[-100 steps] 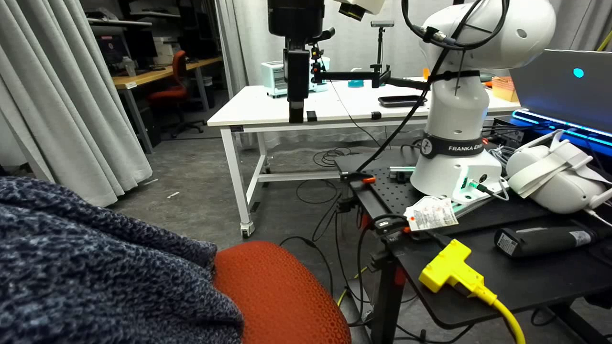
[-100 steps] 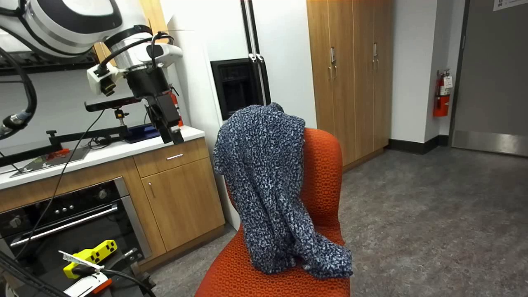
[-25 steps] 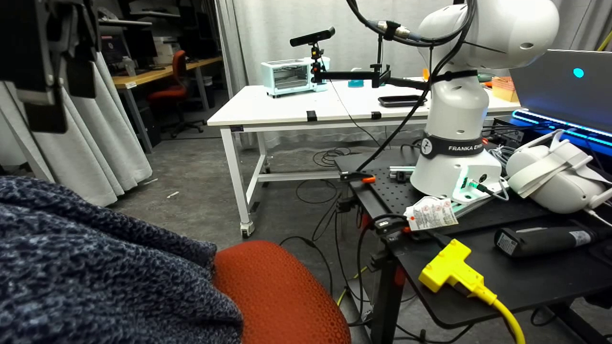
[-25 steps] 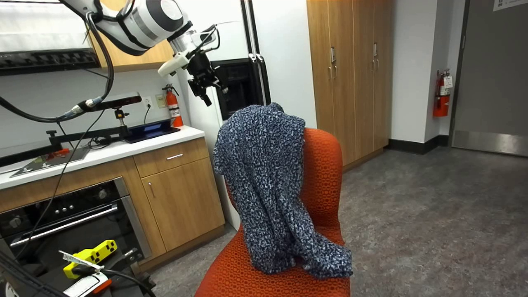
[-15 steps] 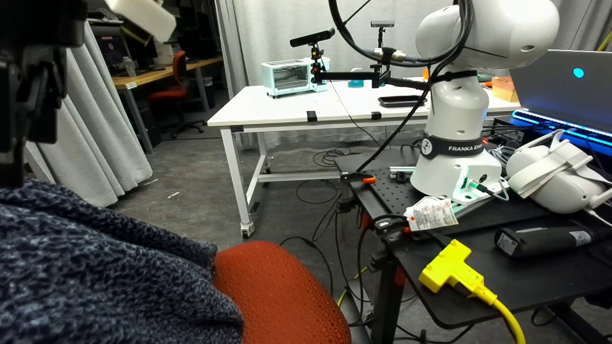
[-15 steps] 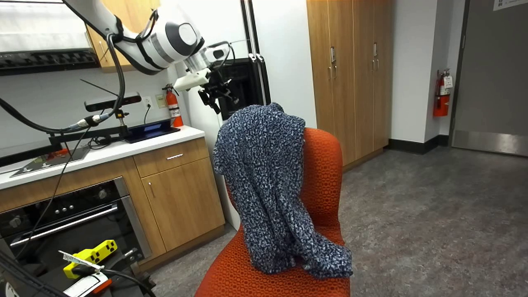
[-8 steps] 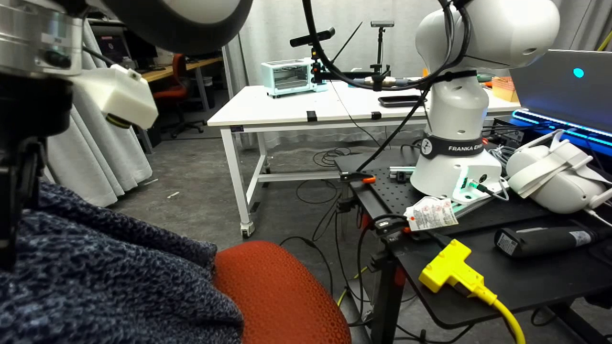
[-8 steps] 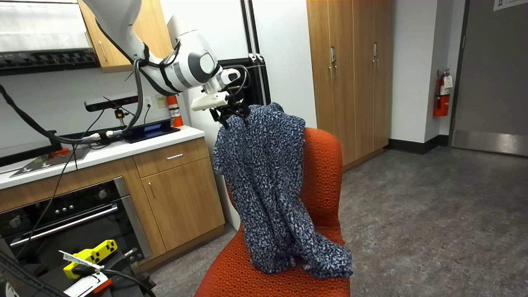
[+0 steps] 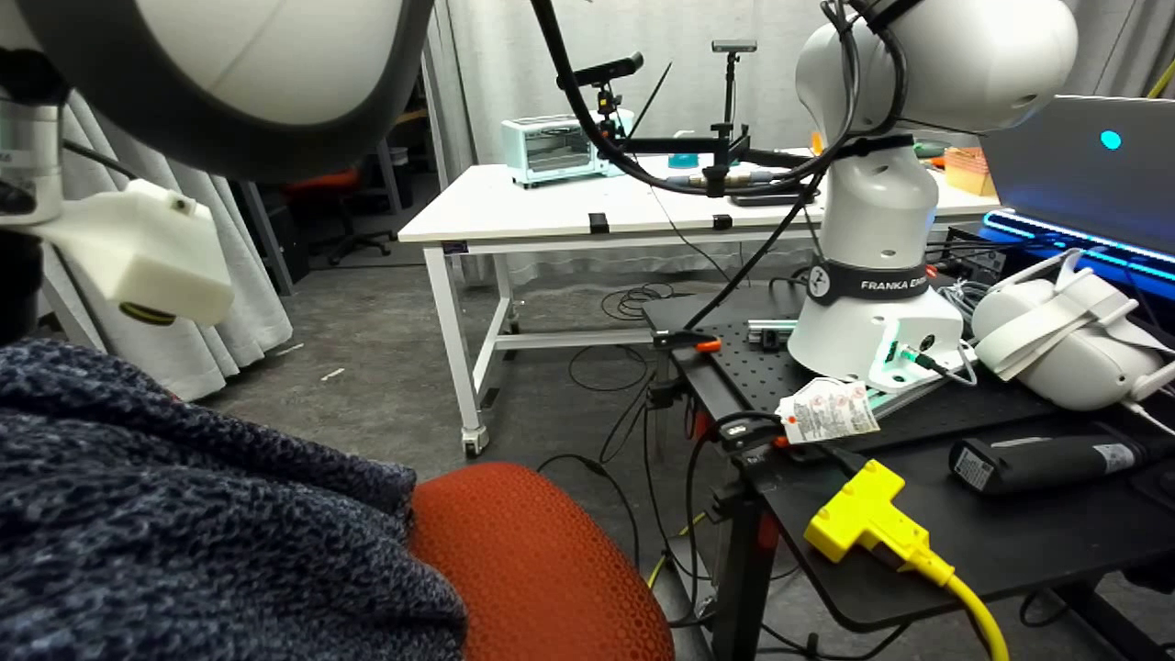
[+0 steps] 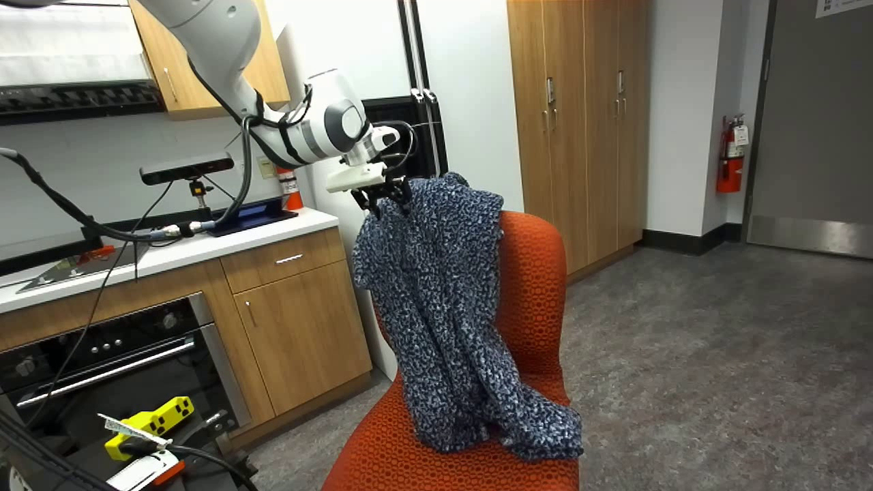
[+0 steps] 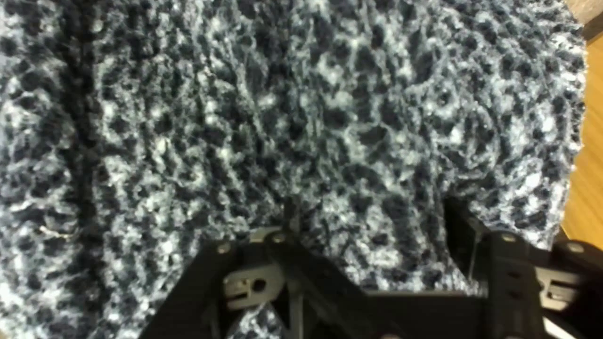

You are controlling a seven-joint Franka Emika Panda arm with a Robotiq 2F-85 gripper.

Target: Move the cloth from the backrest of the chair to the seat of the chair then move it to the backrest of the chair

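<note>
The mottled dark blue-grey cloth point(image 10: 436, 293) hangs over the orange-red backrest point(image 10: 535, 286) of the chair. Its lower end lies on the seat point(image 10: 382, 450). The cloth point(image 9: 229, 514) and the seat point(image 9: 542, 560) also show in an exterior view. My gripper point(image 10: 389, 204) is at the cloth's upper left part, near the top of the backrest, pointing down. In the wrist view the gripper's fingers point(image 11: 374, 221) stand apart, with cloth point(image 11: 282, 117) bulging between them. The fingertips press against or into the cloth. In an exterior view the fingers are visible at the top of the cloth.
A white table point(image 9: 523, 216) with a light-blue toaster oven point(image 9: 555, 151) stands behind the robot. The black robot table point(image 9: 918, 542) holds a yellow power strip point(image 9: 867, 514) and a headset point(image 9: 1056, 340). A kitchen counter point(image 10: 314, 221) and fridge point(image 10: 470, 123) stand behind the chair.
My gripper has moved from beside the chair, over toward the backrest, and down onto the cloth's top. Its fingers show apart over the last seconds. The cloth's top is slightly pressed down.
</note>
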